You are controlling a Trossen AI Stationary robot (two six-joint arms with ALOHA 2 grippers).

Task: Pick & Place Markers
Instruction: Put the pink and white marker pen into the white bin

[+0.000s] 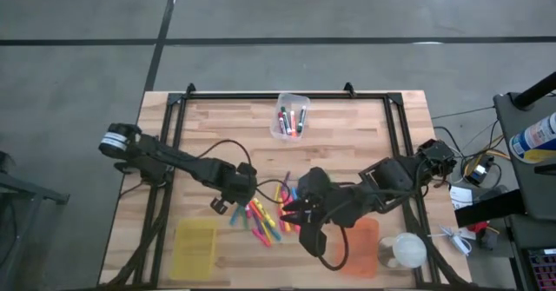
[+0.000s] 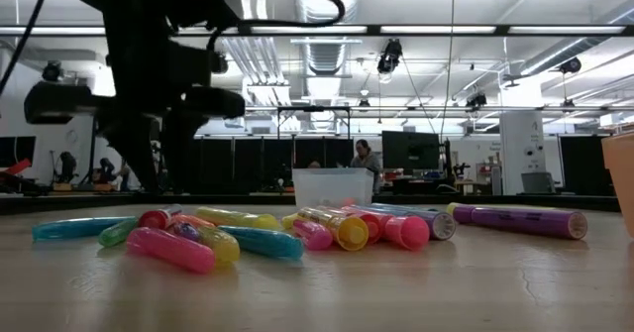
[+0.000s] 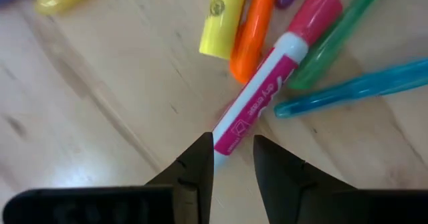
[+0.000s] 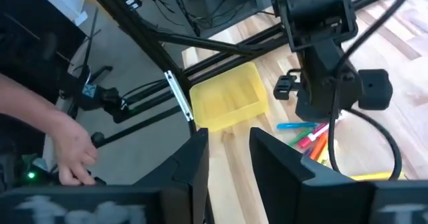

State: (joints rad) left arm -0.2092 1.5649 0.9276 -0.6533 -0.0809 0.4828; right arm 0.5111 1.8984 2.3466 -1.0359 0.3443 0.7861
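Pink plastic shows between the left gripper's [image 3: 233,158] fingers: the tail of a pink marker [image 3: 267,90] sits in the gap, the fingers apart and, as far as the left wrist view shows, not yet pressing on it. The likely trouble is a grip taken so near the end; closing there could pivot the marker or squirt it out, and its cap end lies against an orange marker [image 3: 254,30] and a green marker [image 3: 338,37], which could be dragged along. A teal marker [image 3: 354,89] lies just beside the body and could be nudged too. From the gripper outward, the pink marker runs at a slant away from the fingertips into the pile of markers [image 1: 265,217] spread on the table [image 1: 226,126] between the two arms. The right gripper [image 4: 227,158] is lifted off the table near the pile with its fingers apart and nothing between them. A yellow bin [image 1: 195,247] lies near the left arm, an orange bin [image 1: 360,248] near the right, and a clear bin [image 1: 291,117] with a few markers stands well apart at the far edge.
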